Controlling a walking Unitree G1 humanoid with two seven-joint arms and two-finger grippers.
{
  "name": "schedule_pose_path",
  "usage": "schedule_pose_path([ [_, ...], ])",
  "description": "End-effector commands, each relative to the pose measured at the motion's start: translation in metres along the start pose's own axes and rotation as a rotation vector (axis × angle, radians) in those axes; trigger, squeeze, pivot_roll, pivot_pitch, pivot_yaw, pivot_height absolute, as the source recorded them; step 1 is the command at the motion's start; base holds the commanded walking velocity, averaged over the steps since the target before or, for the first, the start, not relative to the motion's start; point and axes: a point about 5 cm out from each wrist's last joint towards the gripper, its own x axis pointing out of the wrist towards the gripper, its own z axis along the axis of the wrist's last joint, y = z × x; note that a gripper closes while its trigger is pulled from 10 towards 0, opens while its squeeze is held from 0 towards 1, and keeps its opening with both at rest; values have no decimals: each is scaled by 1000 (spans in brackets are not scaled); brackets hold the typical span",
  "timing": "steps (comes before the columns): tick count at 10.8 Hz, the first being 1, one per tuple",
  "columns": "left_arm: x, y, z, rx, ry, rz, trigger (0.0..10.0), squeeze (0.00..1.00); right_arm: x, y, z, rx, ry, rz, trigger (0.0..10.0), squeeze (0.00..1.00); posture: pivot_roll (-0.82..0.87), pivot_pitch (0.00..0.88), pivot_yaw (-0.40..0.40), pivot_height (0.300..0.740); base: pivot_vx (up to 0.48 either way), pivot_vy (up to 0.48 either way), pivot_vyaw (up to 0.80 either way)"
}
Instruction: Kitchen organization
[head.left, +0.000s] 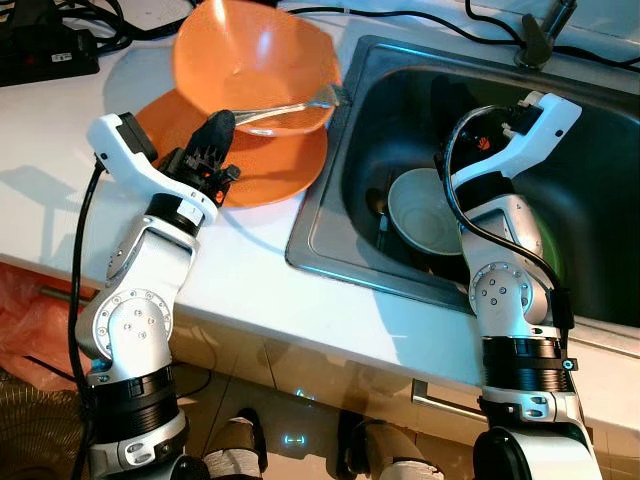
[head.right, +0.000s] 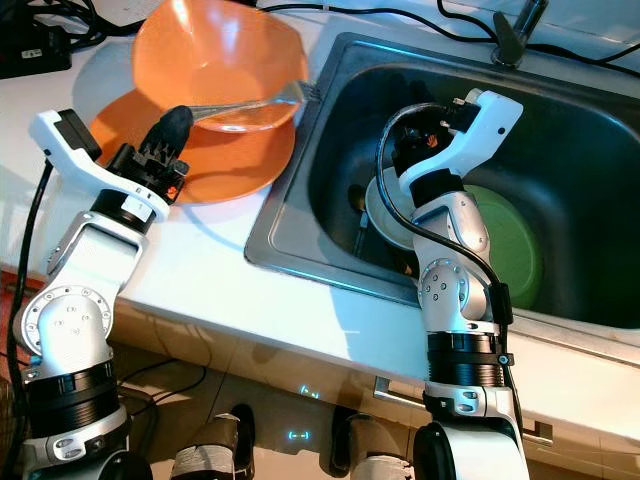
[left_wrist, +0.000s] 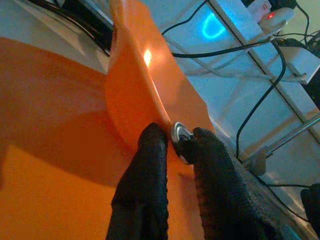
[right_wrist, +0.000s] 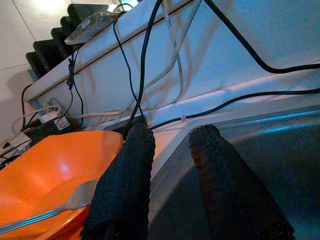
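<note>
An orange bowl (head.left: 255, 60) sits tilted on an orange plate (head.left: 270, 170) on the white counter, left of the sink. A metal fork (head.left: 290, 108) lies across the bowl's rim, tines toward the sink. My left gripper (head.left: 218, 128) is shut on the fork's handle end (left_wrist: 179, 136), just above the plate. My right gripper (right_wrist: 172, 132) hangs over the steel sink (head.left: 600, 110), fingers apart with nothing between them. Below it in the sink lie a white bowl (head.left: 425, 210) and a green plate (head.right: 510, 240).
Cutlery (head.left: 378, 210) rests beside the white bowl in the sink. The faucet (head.left: 545, 30) stands at the sink's back edge. A black power strip (head.left: 45, 45) and several cables run along the counter's back. The counter's front edge is near my body.
</note>
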Motion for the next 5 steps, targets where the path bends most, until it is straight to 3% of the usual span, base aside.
schedule_pose_path([
  [1, -2, -5, -2, 8, 8, -11, 0, 0, -6, -6, -6, -12, 34, -20, 10000, 0, 151, 265, -58, 740, 0, 0, 0],
  [2, -3, -5, -4, 7, 12, -9, 1216, 0, -6, -6, -7, -12, 35, -17, 10000, 0, 150, 264, -58, 740, 0, 0, 0],
  [4, -4, -5, -5, 5, 17, -4, 10000, 0, -6, -5, -6, -15, 36, -14, 10000, 0, 146, 260, -58, 740, 0, 0, 0],
  [5, -3, -6, -6, 0, 14, -4, 10000, 0, -6, -5, -6, -17, 35, -13, 10000, 0, 146, 259, -60, 740, 0, 0, 0],
])
